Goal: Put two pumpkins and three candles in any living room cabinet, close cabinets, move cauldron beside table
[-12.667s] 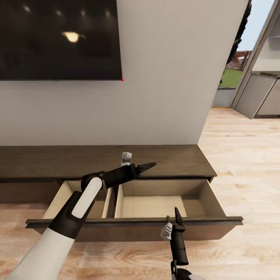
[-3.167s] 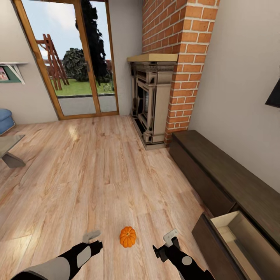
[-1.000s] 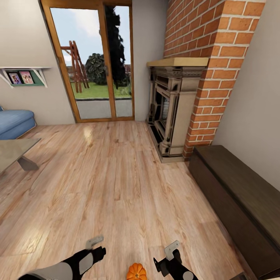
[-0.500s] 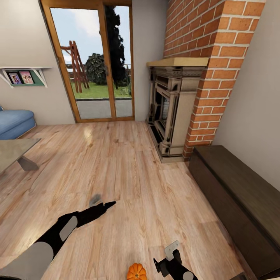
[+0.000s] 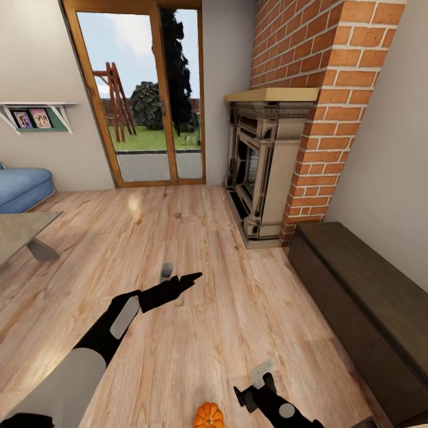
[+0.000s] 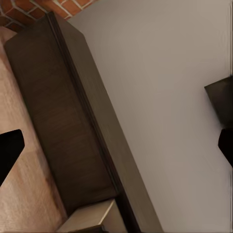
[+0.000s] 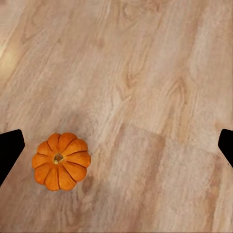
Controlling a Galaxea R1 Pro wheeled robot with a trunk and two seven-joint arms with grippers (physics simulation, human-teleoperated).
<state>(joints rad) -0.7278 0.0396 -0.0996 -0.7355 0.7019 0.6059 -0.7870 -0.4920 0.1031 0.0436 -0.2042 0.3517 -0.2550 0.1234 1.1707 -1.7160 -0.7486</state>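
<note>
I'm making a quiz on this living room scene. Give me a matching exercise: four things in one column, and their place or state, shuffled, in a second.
Things:
1. pumpkin
2. left gripper
3. fireplace surround
4. cabinet

Places or states:
A. against the brick chimney
B. raised over the floor, reaching forward
C. along the right wall, dark-brown top
D. on the floor at the head view's bottom edge, beside the right gripper

Pairs: 1-D, 2-B, 3-A, 4-C
</note>
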